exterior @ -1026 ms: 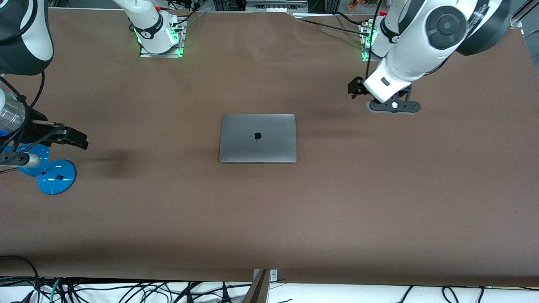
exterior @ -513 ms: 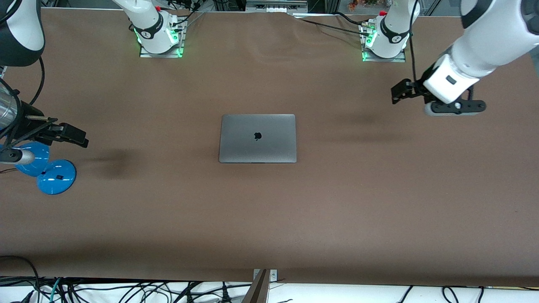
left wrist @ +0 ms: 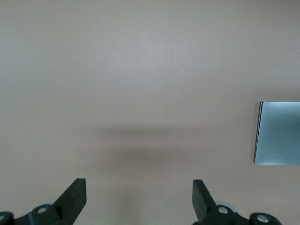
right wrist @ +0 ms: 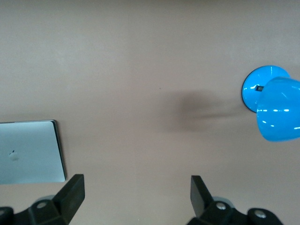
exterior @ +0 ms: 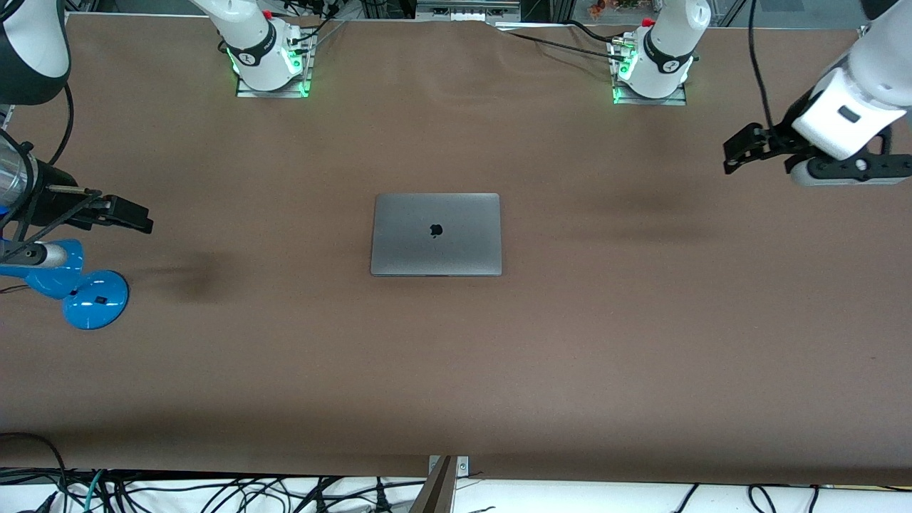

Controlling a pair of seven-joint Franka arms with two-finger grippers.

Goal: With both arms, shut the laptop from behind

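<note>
A brown bench point(exterior: 641, 342) spans the scene, its two white arms drawn up at either end. The left arm point(exterior: 866, 78) hangs over the bench's left-arm end, the right arm point(exterior: 28, 50) over the right-arm end above a blue lamp point(exterior: 78, 285). Between them, at mid-bench and well apart from both, the laptop point(exterior: 436, 234) lies flat with its lid down and logo up; judged from that, the closing is already done and both arms wait clear of it.

The left end effector point(exterior: 741, 148) is over bare bench, its fingers point(left wrist: 75, 197) spread wide with nothing between them. The right end effector point(exterior: 132, 215) is over bare bench beside the lamp, its fingers point(right wrist: 72, 194) equally wide and empty.

The step in hand looks like a retreat. Doing it well would mean keeping both end effectors high and away from the lid, so nothing nudges the laptop askew, and the right arm giving the lamp a safe margin. Should the lid need a final press, both should come down evenly near its hinge edge.
</note>
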